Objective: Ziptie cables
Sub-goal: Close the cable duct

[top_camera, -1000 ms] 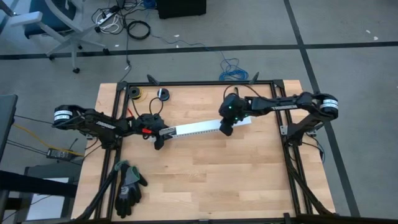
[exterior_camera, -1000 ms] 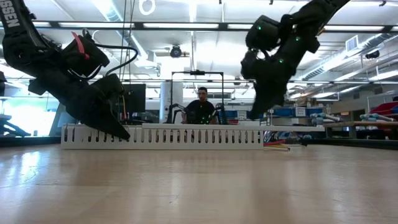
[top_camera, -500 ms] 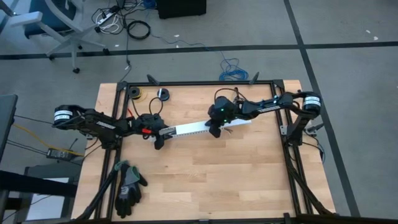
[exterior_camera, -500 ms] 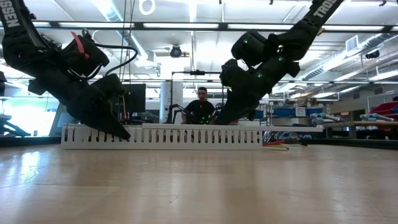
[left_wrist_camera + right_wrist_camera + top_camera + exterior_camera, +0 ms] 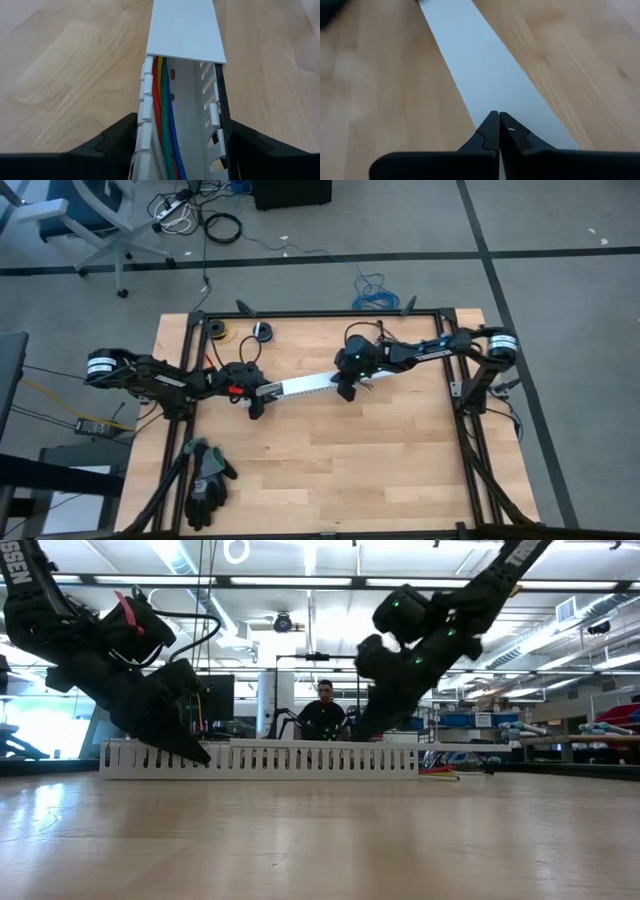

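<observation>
The left gripper (image 5: 177, 150) jaws straddle and clamp the long white slotted plastic duct (image 5: 305, 385) holding the coloured cables (image 5: 164, 120). The right gripper (image 5: 498, 125), jaws closed, presses its white lid (image 5: 485, 75). Pale wooden worktop (image 5: 350, 470); a seated person (image 5: 324, 712) behind.

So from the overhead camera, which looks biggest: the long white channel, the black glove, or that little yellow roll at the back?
1. White channel, longest by far.
2. Black glove, shorter but bulkier.
3. Yellow roll, clearly smallest.

Red, orange, green, blue cables (image 5: 164, 125) in white slotted duct (image 5: 186, 30); pale wood table (image 5: 350, 460).
</observation>
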Controlling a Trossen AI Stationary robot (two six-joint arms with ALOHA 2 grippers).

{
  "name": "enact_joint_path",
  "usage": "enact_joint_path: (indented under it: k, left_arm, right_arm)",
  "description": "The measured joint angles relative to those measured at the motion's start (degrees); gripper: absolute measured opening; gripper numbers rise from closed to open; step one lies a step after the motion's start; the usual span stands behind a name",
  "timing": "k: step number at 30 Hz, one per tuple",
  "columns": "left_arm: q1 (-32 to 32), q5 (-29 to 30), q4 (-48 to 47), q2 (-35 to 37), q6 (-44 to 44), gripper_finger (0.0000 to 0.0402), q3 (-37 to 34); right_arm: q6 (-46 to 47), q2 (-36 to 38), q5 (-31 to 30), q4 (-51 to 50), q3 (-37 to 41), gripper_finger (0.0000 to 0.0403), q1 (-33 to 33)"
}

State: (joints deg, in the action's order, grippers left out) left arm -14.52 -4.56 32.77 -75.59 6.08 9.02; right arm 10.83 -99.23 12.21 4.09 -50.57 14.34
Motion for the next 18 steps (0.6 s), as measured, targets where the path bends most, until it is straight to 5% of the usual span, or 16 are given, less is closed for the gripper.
enact_joint_path:
  k: [6, 18]
  left_arm:
    - [0.0, 0.2, -0.1, 0.0, -0.1, 0.025, 0.0]
    - [0.0, 0.6, 0.4, 0.0, -0.2, 0.0252, 0.3]
  right_arm:
    - [-2.6, -5.7, 1.1, 7.3, -4.4, 0.0, -1.0]
    - [-5.1, -1.9, 0.5, 9.8, -5.6, 0.0004, -1.3]
